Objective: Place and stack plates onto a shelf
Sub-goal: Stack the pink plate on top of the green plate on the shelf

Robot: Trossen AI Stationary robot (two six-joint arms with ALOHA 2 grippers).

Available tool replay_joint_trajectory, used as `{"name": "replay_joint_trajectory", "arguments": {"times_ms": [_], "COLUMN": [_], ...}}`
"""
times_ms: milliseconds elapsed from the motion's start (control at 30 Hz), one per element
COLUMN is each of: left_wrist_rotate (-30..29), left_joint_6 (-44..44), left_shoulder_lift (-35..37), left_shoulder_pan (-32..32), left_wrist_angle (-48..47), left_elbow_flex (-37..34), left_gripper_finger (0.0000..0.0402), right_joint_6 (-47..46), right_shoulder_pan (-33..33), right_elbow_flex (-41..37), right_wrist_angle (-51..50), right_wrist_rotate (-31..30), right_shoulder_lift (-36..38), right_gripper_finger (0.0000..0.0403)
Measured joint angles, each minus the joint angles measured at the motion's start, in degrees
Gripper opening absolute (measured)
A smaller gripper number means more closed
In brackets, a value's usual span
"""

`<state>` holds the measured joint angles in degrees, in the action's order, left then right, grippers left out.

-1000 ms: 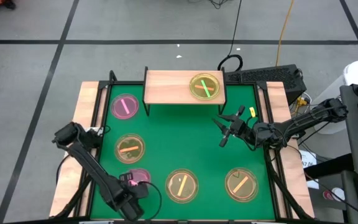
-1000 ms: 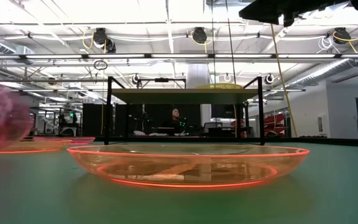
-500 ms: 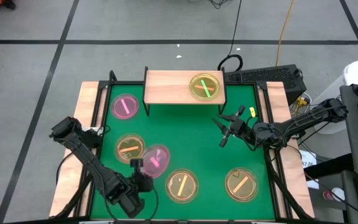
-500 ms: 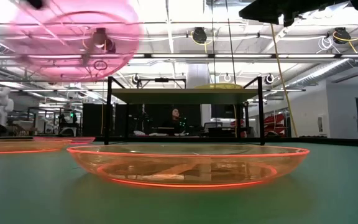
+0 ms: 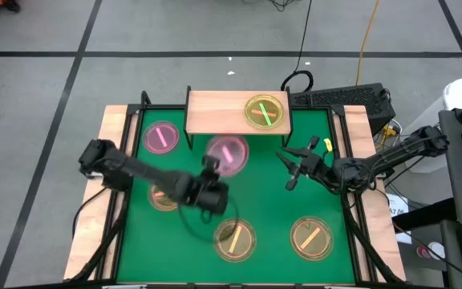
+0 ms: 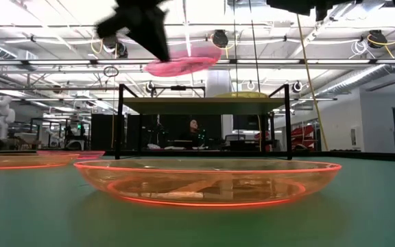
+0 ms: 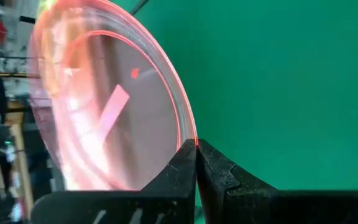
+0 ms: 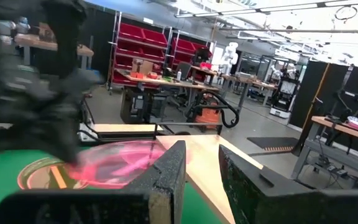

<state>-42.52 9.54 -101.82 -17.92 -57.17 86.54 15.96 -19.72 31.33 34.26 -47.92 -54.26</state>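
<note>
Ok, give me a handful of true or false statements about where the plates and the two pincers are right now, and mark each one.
1. The left pincer grips a pink plate by its rim, lifted off the mat. True.
2. The shelf holds nothing. False: a green-tinted plate sits on its right end.
3. The right pincer is carrying a plate. False: it is open and empty, over the mat's right side.
4. Another pink plate lies on the green mat, left of the shelf. True.
5. Two amber plates lie along the mat's near edge. True.
</note>
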Motion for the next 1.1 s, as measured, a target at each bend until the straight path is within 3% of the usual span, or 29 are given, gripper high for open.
{"name": "replay_joint_trajectory", "arguments": {"times_ms": [233, 533, 800, 1100], "left_wrist_rotate": [1.5, 21.7, 33.0, 35.4], "left_joint_6": [23.5, 44.6, 47.3, 46.9], "left_shoulder_lift": [0.0, 0.0, -0.7, -4.2], "left_shoulder_pan": [12.4, 24.4, 31.2, 33.3], "left_wrist_angle": [16.6, 35.9, 42.1, 42.8], "left_elbow_flex": [0.0, 0.0, 0.0, -0.1], "left_gripper_finger": [0.0008, 0.0009, 0.0010, 0.0010], "right_joint_6": [1.7, 3.0, 4.3, 4.3], "right_shoulder_pan": [-1.0, -1.0, -1.0, -1.0], "right_elbow_flex": [0.0, 0.0, 0.0, 0.0], "right_wrist_angle": [-0.2, 0.2, 1.0, 1.1], "right_wrist_rotate": [0.0, 0.0, 0.0, 0.0], "right_shoulder_lift": [0.4, 0.4, 0.4, 0.4], "right_gripper_finger": [0.0082, 0.0082, 0.0082, 0.0082]}}
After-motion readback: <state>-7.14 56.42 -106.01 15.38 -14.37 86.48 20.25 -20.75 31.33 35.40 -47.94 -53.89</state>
